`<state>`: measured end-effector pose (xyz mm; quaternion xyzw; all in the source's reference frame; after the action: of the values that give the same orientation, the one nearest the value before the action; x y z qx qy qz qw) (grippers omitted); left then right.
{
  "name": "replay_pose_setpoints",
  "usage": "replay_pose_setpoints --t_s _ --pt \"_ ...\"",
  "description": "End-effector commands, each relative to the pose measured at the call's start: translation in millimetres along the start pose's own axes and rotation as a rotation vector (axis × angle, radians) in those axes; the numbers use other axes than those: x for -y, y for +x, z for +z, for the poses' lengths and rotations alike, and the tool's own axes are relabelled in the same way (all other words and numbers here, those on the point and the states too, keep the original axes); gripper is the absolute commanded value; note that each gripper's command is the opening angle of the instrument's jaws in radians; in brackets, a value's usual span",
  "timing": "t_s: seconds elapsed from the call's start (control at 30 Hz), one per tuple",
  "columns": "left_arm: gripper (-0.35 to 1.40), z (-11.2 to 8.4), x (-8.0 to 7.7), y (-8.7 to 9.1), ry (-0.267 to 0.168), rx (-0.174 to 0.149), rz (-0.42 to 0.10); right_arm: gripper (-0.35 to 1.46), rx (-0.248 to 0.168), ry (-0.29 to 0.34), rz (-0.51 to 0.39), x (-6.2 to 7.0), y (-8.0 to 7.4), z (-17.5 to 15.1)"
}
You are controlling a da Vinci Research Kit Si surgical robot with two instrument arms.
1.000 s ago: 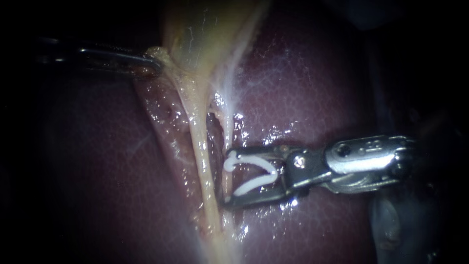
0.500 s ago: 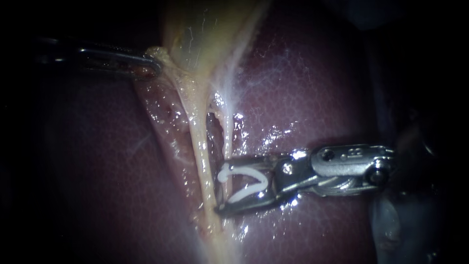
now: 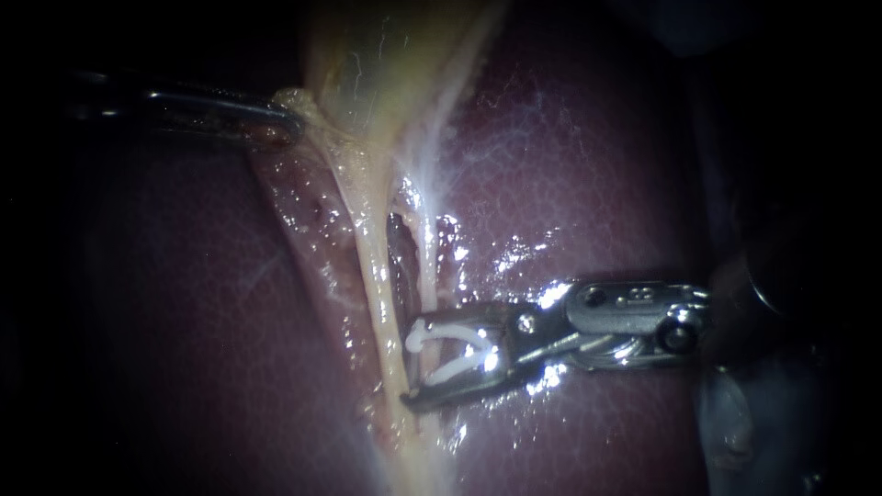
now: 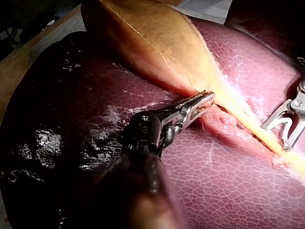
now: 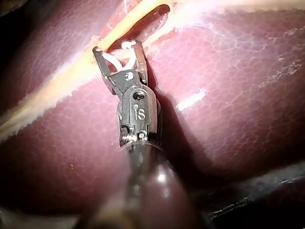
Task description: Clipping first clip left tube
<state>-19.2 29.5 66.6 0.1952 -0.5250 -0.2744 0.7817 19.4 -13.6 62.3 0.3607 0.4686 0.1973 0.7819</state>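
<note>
Looking at steel right instrument [image 3: 409, 361], jaws spread wide but holding a bent white clip [image 3: 448, 370], tips just beside the pale yellow left tube [image 3: 384, 312], slim left instrument [image 3: 287, 119] clamped onto tan gallbladder [image 3: 377, 64].

No words or numbers show on the liver [image 5: 228, 119]. The right instrument [image 5: 117, 47] has tiny stamped marks (on its metal wrist).

tan bench surface [image 4: 21, 62] shows in left wrist view, dark blurred clutter [image 4: 19, 19] beyond it; endoscope view's surroundings black, light pooled at centre.
</note>
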Motion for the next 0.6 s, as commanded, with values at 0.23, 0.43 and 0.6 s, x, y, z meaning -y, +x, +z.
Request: replay_pose_setpoints --t_s 0.23,0.43,0.6 --pt "-0.35 0.0 0.0 0.0 0.0 0.0 0.0 0.49 -0.03 0.046 0.025 -0.9 0.0 0.2" --pt "-0.35 -0.1 0.0 0.0 0.001 0.0 0.0 0.49 -0.068 0.118 0.066 -1.2 0.4 0.9" --pt "-0.35 -0.1 0.0 0.0 0.001 0.0 0.0 0.49 -0.098 0.174 0.098 -1.3 0.7 1.4"
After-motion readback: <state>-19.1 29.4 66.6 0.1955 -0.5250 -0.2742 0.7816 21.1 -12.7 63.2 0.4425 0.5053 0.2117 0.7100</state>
